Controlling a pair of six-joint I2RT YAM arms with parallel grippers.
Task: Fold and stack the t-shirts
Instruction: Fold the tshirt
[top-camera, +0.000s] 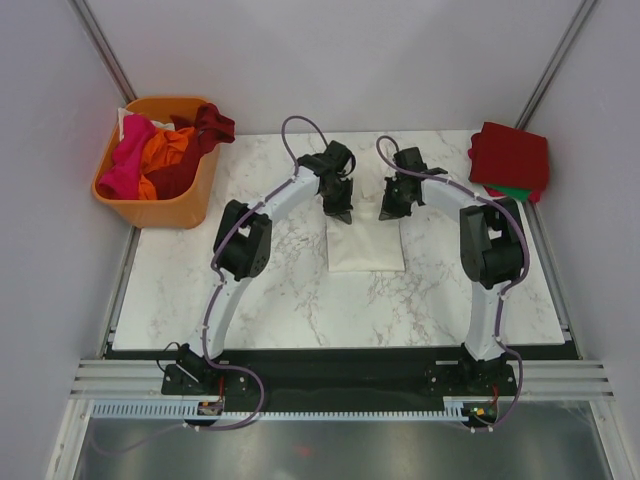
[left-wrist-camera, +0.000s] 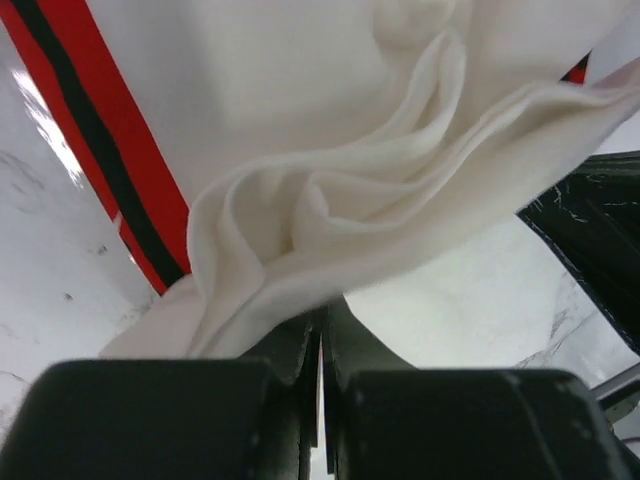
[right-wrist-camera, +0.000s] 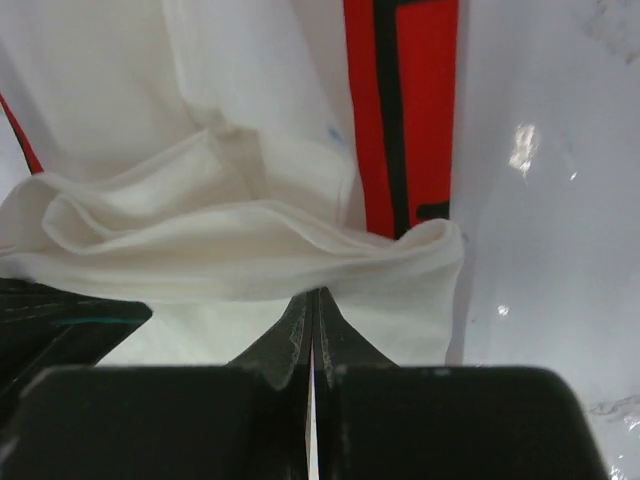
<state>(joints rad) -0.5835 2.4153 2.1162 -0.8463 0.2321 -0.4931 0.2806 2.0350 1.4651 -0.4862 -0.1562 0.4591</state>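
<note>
Over the table (top-camera: 270, 300), the left gripper (top-camera: 340, 210) and right gripper (top-camera: 392, 211) tilt down, each pinching the cream-white t-shirt (top-camera: 366, 252).

"What do the arms look like?"
"Left arm (top-camera: 236, 246) and right arm (top-camera: 492, 246): white links, black joint housings, with mauve cables (top-camera: 291, 127) looping toward twelve o'clock."
"The fingers (left-wrist-camera: 170, 420)?"
"Matte black, blocky."

Left arm (top-camera: 238, 248), right arm (top-camera: 490, 245) arched inward; left fingers (left-wrist-camera: 285, 352), right fingers (right-wrist-camera: 288, 342) pinched tight.
</note>
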